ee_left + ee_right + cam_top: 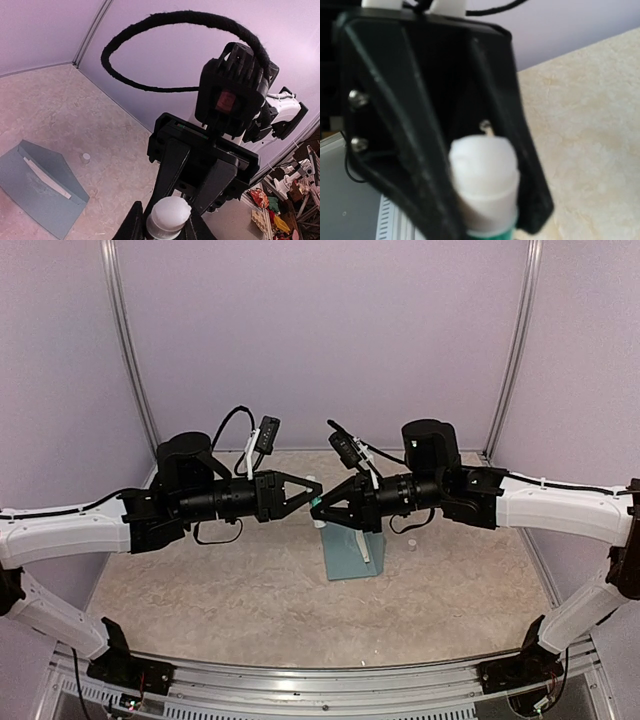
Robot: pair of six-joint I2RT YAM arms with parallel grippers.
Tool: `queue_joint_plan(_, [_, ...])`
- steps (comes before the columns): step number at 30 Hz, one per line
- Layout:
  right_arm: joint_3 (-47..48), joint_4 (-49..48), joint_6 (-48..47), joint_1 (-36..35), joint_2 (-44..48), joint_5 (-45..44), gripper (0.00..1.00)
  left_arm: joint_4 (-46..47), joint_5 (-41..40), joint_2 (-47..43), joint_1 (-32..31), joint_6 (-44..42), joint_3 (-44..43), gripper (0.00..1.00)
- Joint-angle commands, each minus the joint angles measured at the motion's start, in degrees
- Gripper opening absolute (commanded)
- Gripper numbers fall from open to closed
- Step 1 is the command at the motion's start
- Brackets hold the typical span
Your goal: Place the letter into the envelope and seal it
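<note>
The teal-blue envelope (352,558) lies flat on the table with its flap open. The white edge of the letter (366,546) shows at its mouth. The left wrist view has the envelope (40,195) and letter (48,178) at lower left. Above the table, both arms meet tip to tip around an uncapped glue stick (317,508). My right gripper (324,508) is shut on its green-banded body (485,185). My left gripper (167,229) has its fingers closing on both sides of the collar under the white glue dome (169,212).
A small white cap (411,543) stands on the table right of the envelope, also seen in the left wrist view as the cap (86,158). Lilac walls close the back and sides. Beyond the right wall's edge lies clutter (280,205).
</note>
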State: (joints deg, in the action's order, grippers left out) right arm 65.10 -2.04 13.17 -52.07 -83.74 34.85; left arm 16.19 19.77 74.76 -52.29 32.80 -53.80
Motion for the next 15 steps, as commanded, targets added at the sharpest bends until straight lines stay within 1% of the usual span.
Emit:
queue_joint_plan(1, [1.64, 1.22, -0.5, -0.69, -0.18, -0.44, 0.06, 0.36, 0.09, 0.41, -0.56, -1.03, -1.92, 0.16])
queue_joint_plan(3, [0.94, 0.47, 0.12, -0.67, 0.4, -1.86, 0.08, 0.11, -0.61, 0.39, -0.76, -1.23, -1.99, 0.08])
queue_joint_plan(4, [0.47, -0.24, 0.64, -0.66, 0.83, -2.87, 0.11, 0.28, -1.06, 0.38, -0.94, -1.32, -1.95, 0.04])
queue_joint_plan(5, [-0.27, -1.45, 1.44, -0.66, 1.47, -4.25, 0.18, 0.46, -1.59, 0.38, -1.28, -1.4, -1.93, 0.02])
queue_joint_plan(7, [-2.98, -6.3, 4.41, -0.68, 3.37, -5.96, 0.37, 1.65, -2.98, 0.05, -2.04, -1.55, -1.71, 0.0])
queue_joint_plan(8, [-4.93, -9.89, 6.53, -0.66, 4.45, -6.2, 0.49, 2.45, -3.71, -0.17, -2.48, -1.63, -1.59, 0.0])
queue_joint_plan(9, [-6.92, -13.8, 8.82, -0.66, 5.33, -6.65, 0.59, 3.37, -4.73, -0.46, -2.92, -1.74, -1.45, 0.0])
queue_joint_plan(11, [-11.2, -22.83, 14.53, -0.7, 6.74, -7.24, 0.73, 5.7, -6.84, -1.01, -3.93, -1.94, -1.15, 0.0])
queue_joint_plan(13, [-14.78, -31.95, 20.53, -0.97, 7.11, -7.62, 0.78, 9.08, -8.4, -1.6, -4.93, -1.96, -0.55, 0.0])
queue_joint_plan(15, [-17.27, -38.81, 24.77, -1.5, 6.92, -9.13, 0.8, 12.82, -10.85, -1.93, -5.98, -1.99, 0.2, 0.0])
